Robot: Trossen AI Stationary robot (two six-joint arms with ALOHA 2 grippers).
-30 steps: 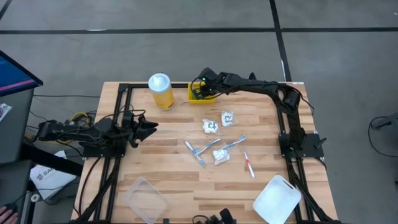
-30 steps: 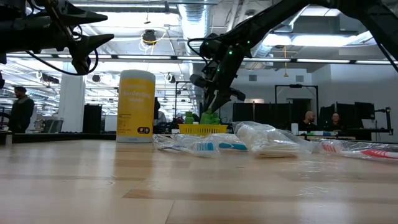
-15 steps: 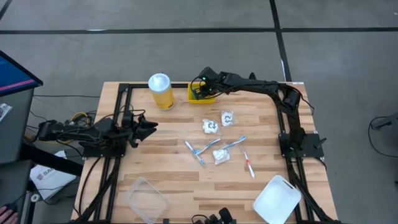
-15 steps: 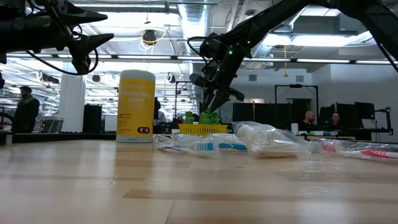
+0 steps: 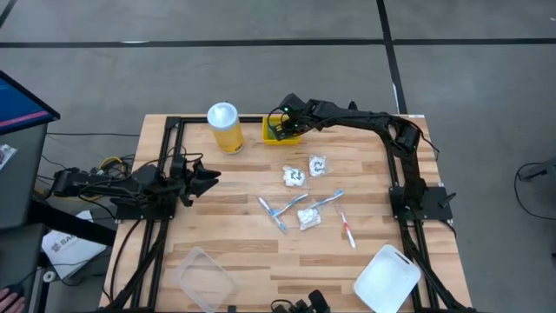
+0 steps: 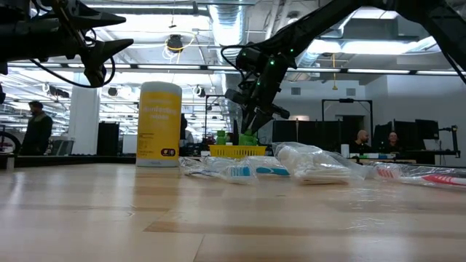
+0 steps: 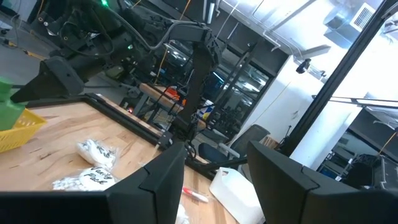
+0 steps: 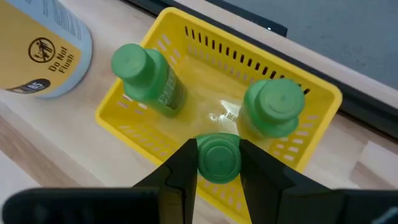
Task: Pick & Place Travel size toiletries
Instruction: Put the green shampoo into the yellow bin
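Hovering over the far edge of the table, the right gripper (image 8: 217, 163) has its two dark fingers closed on the round cap of a small green plastic bottle (image 8: 218, 155), held just above the small yellow slotted tray (image 8: 311, 90). Two more small green bottles (image 8: 146, 76) stand inside that tray, one toward each end, so this looks like the last of the three being lowered in. The next move, as I judge it, calls for a straight descent into the free middle of the tray and a clean release without knocking either neighbour.

Just beside the tray stands a tall yellow jar with a white lid (image 5: 224, 127). Nearer the middle of the table lie crinkled white packets with dark print (image 5: 294, 176), thin blue-and-white brush sticks (image 5: 281, 209) and a thin red-and-white stick (image 5: 347, 229), all loose on the boards and not yet handled.

The left gripper (image 5: 208, 176) waits at the left side of the table, lifted off it, its fingers spread apart and holding nothing.

The surface is a pale wooden plank table (image 5: 243, 252), carrying a clear plastic container (image 5: 201, 276) and a white lid-like tray (image 5: 387, 278) at the near corners. Beyond it is a workshop hall with overhead lights, where people (image 6: 36, 131) stand far off.
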